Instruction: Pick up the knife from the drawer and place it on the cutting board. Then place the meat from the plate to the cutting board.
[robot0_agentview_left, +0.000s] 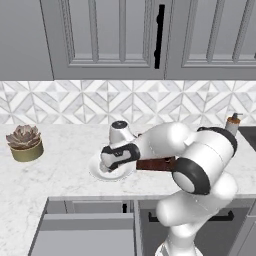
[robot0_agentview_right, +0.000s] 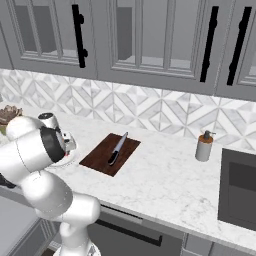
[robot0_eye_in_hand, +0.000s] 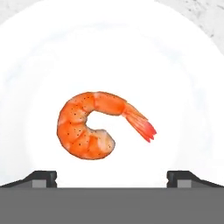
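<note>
Two dark fingers (robot0_eye_in_hand: 41, 177) stand spread wide apart above the white plate (robot0_eye_in_hand: 39, 65), holding nothing. Between them, on the plate's middle, lies the meat (robot0_eye_in_hand: 89, 124), a curled orange-red shrimp, untouched. On the marble bench (robot0_agentview_right: 165, 175) the plate (robot0_agentview_left: 97, 172) sits just left of the reddish-brown cutting board (robot0_agentview_right: 100, 155). The knife (robot0_agentview_right: 117, 149) lies on that board, its black handle toward the bench's front edge. Below the bench the grey drawer (robot0_agentview_left: 85, 227) stands pulled open.
</note>
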